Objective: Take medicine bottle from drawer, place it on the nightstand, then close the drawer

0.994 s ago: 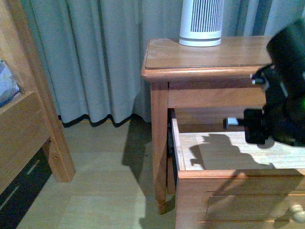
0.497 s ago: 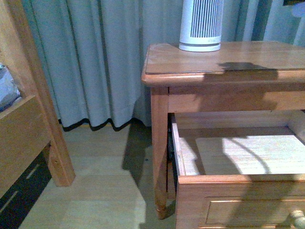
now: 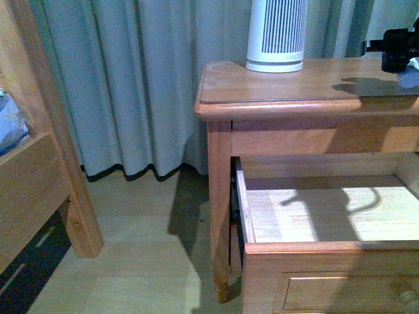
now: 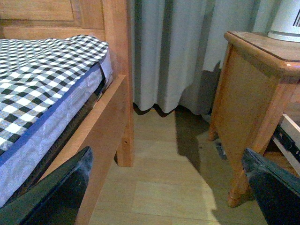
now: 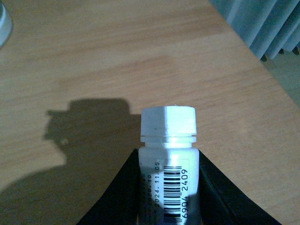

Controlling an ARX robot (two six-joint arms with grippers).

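The medicine bottle point(image 5: 168, 178) is clamped between the narrowed fingers of the right gripper point(image 5: 167, 159) over the nightstand point(image 3: 262, 82) surface, right of the white slatted appliance point(image 3: 277, 33) and towards the front edge. Its long axis is laid along the fingers, cap outward, and from the detached shadow it is judged to be clear of the wood, so the surface lies below it. The left gripper point(image 4: 166, 153) is spread wide and empty, aimed at the floor beside the nightstand, while the drawer point(image 3: 327, 247) is left pulled out, to be shut afterwards.

Bright light, hard shadow on nightstand point(image 3: 262, 85)
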